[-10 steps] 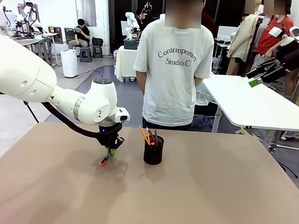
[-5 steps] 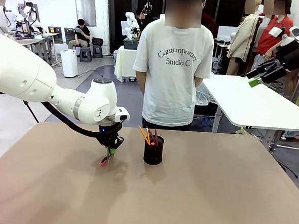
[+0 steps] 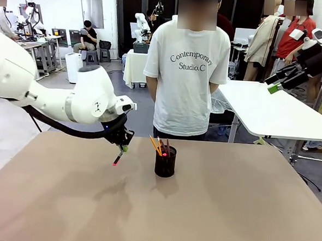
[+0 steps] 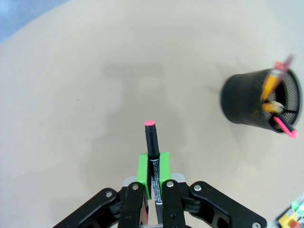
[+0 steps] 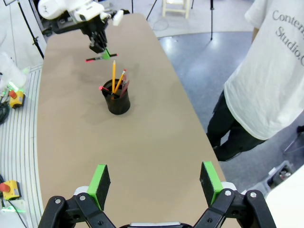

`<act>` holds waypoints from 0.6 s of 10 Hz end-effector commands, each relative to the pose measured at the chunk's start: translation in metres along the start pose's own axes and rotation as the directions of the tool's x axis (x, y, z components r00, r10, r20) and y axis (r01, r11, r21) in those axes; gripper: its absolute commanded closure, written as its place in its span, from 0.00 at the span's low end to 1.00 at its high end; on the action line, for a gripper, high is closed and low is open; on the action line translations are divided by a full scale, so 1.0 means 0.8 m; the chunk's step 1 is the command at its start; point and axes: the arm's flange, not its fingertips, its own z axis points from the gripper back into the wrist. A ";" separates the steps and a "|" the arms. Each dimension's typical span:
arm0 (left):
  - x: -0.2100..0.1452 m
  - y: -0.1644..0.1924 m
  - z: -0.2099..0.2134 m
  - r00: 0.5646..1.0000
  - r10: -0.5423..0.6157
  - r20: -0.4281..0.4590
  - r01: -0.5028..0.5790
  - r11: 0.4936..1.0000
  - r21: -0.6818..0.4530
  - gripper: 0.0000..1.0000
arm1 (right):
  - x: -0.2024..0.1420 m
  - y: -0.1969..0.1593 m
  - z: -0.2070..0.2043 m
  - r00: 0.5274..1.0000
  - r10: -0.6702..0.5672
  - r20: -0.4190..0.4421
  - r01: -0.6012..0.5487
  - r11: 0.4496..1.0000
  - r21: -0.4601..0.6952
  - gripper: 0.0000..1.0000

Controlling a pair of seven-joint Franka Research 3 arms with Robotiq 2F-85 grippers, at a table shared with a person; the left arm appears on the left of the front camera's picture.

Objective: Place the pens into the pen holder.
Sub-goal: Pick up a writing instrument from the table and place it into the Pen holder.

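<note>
Front: my left tool (image 3: 124, 147) is clamping the black pink-tipped pen (image 3: 117, 158) above the table (image 3: 226, 212), left of the pen holder (image 3: 165, 162) with pens inside. Left wrist: my green pads (image 4: 142, 172) are pinching the pen's barrel, tip pointing down. Right wrist: my right tool (image 5: 156, 183) is hanging with jaws wide apart, gripping nothing.

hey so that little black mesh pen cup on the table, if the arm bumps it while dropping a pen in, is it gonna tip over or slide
The small black wire-mesh pen holder looks light, so a bump would probably slide it across the smooth tan table. It is taller than wide, and the pens in it lean outward above its rim, so a knock up there could well tip it. It should stay stiff.
</note>
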 end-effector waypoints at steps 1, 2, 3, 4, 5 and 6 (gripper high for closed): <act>-0.036 0.000 0.038 0.999 -0.014 0.052 0.018 0.996 -0.085 1.00 | 0.001 0.001 0.002 1.000 0.008 0.001 -0.008 1.000 -0.001 0.00; -0.040 -0.005 0.055 0.996 -0.066 0.061 0.077 0.976 -0.202 1.00 | 0.001 0.001 0.002 1.000 0.008 0.001 -0.008 1.000 -0.001 0.00; -0.040 -0.007 0.067 0.990 -0.123 0.068 0.138 0.938 -0.319 1.00 | 0.001 0.001 0.002 1.000 0.008 0.001 -0.008 1.000 -0.001 0.00; -0.039 -0.005 0.076 0.983 -0.178 0.051 0.181 0.875 -0.449 1.00 | 0.001 0.001 0.002 1.000 0.008 0.001 -0.008 1.000 -0.001 0.00; -0.037 0.000 0.082 0.965 -0.248 0.088 0.251 0.774 -0.582 1.00 | 0.001 0.001 0.002 1.000 0.008 0.001 -0.008 1.000 -0.001 0.00; -0.036 0.007 0.084 0.904 -0.362 0.227 0.417 0.635 -0.651 1.00 | 0.001 0.001 0.002 1.000 0.008 0.001 -0.008 1.000 -0.001 0.00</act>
